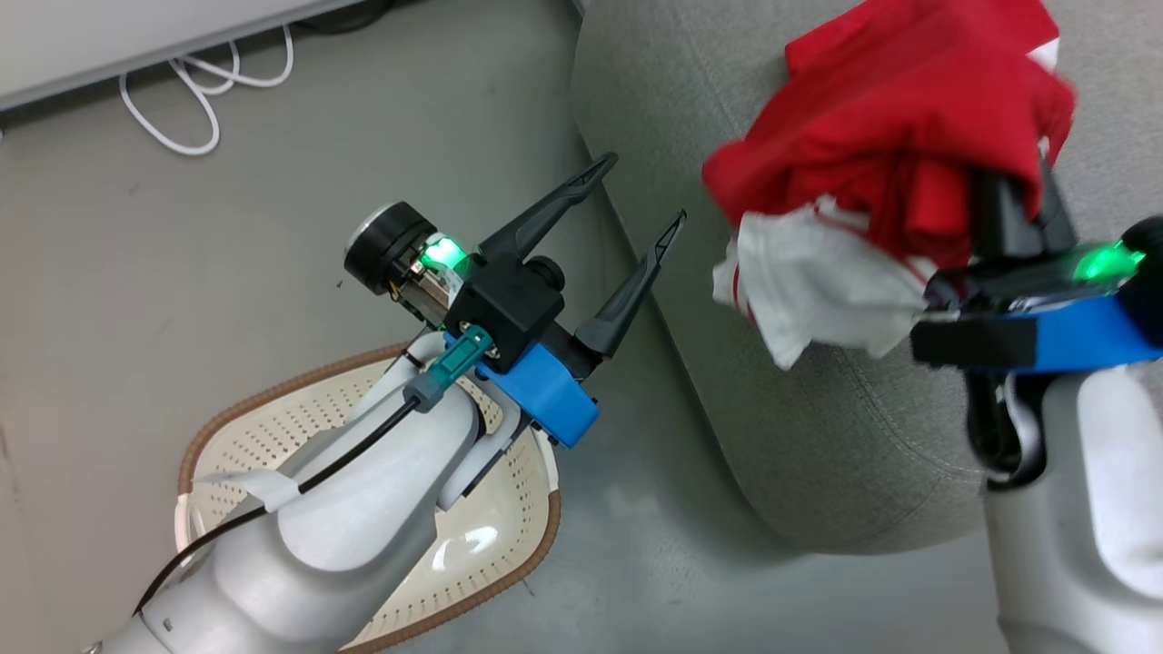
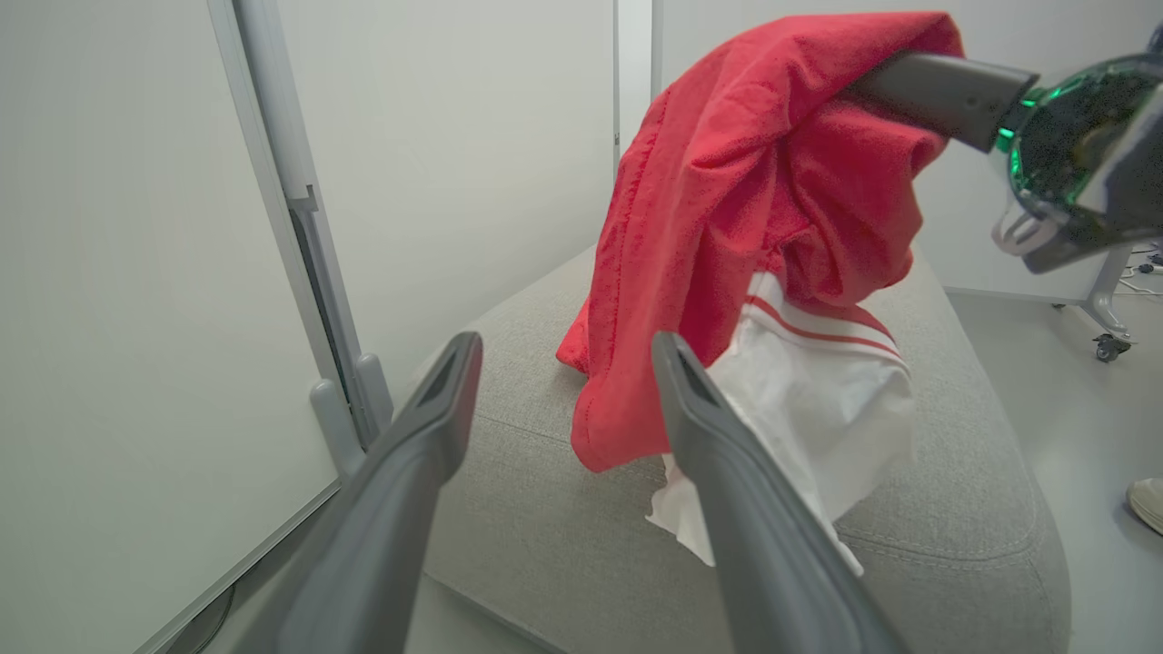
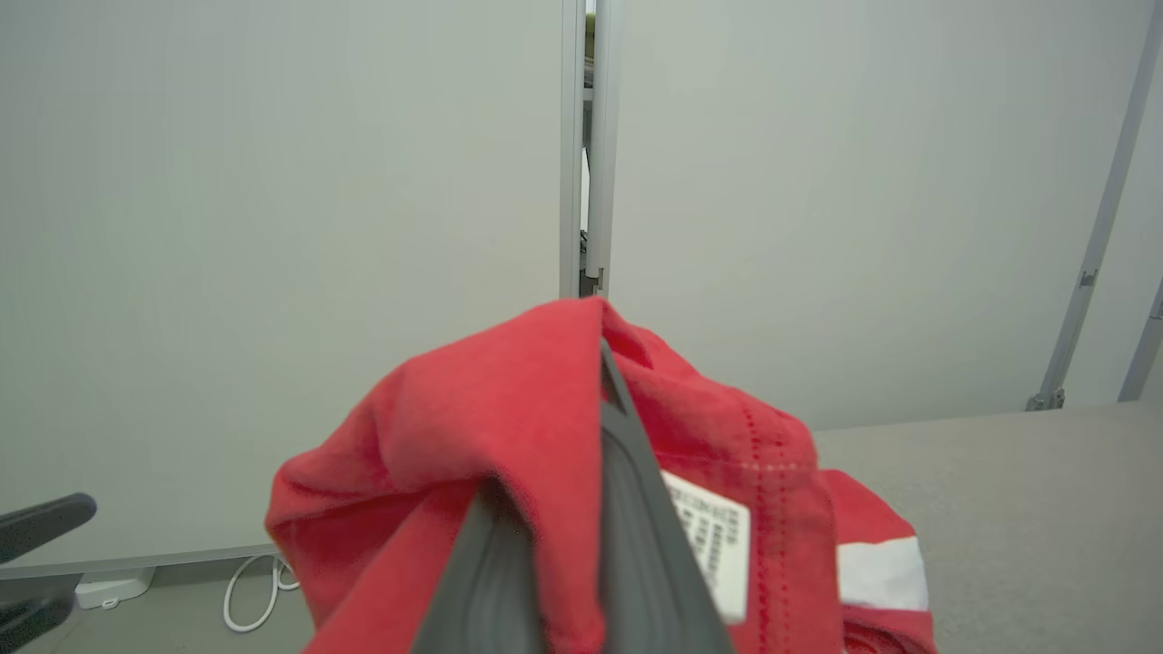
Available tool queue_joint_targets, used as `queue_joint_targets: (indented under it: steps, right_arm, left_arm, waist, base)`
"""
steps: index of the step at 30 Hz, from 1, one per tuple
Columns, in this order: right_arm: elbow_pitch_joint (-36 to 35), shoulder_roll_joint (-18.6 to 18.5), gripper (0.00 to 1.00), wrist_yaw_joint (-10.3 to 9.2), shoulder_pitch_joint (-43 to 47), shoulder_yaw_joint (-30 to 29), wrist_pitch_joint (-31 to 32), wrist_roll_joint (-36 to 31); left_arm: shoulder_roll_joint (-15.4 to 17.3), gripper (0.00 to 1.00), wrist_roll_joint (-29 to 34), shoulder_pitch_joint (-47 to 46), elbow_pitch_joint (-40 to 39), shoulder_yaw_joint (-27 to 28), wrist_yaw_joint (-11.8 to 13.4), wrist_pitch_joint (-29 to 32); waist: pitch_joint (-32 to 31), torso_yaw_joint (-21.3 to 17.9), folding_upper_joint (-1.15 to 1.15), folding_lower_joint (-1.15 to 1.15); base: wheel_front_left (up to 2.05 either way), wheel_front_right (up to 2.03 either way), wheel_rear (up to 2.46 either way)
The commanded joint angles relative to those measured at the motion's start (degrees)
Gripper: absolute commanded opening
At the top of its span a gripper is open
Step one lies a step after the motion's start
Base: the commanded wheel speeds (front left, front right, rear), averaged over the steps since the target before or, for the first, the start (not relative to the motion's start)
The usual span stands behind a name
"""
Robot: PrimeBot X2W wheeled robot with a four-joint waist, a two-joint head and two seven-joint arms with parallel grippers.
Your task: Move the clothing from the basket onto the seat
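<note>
Clothing (image 1: 890,136) is hanging bunched from the right claw (image 3: 595,436), which is clamping it at two o'clock in the head view, above the seat (image 1: 818,436), likely so it drops there. The left claw (image 1: 643,189) is gaping wide and empty, its arm crossing the basket (image 1: 482,536) at seven o'clock.

Illumination: bright, diffuse, overhead. Glare patches on the basket (image 1: 509,527) floor. My wrist views distort toward the edges.
</note>
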Motion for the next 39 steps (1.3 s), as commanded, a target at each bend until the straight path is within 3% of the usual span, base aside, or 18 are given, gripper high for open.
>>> queue_joint_targets:
  steps: [1,11,23,30,39]
  right_arm:
    - [-0.67,-0.01,0.00,0.03,-1.88,-0.43,-0.21,-0.44]
    - [-3.61,-2.26,0.00,0.03,-16.18,-8.11,-0.21,-3.76]
    - [-3.20,-11.23,0.00,0.02,-27.36,-20.32,-0.21,-4.23]
    - [2.37,-16.70,0.00,0.03,-27.02,-26.44,-0.20,-3.25]
    - [16.18,-19.43,0.00,0.03,-28.52,-25.01,-0.20,-3.26]
  left_arm:
    - [0.52,1.00,0.33,-0.86,-0.25,0.35,0.28,0.11]
    - [1.75,1.00,1.54,-4.33,-2.27,0.09,0.34,1.59]
    - [2.99,1.00,2.88,-6.88,-3.91,-0.32,0.76,2.41]
    - [3.48,1.00,3.01,-7.59,-4.39,-0.41,1.04,2.17]
    - [3.91,1.00,3.15,-8.63,-4.76,-0.82,1.15,2.56]
  waist:
    - [1.35,0.42,0.00,0.00]
    - [10.11,2.60,0.00,0.00]
    - [16.58,4.20,0.00,0.00]
    - [18.00,4.37,0.00,0.00]
    - [19.74,4.51,0.00,0.00]
  base:
    - [0.00,0.00,0.00]
    - [0.00,0.00,0.00]
    - [0.00,0.00,0.00]
    - [0.00,0.00,0.00]
    - [0.00,0.00,0.00]
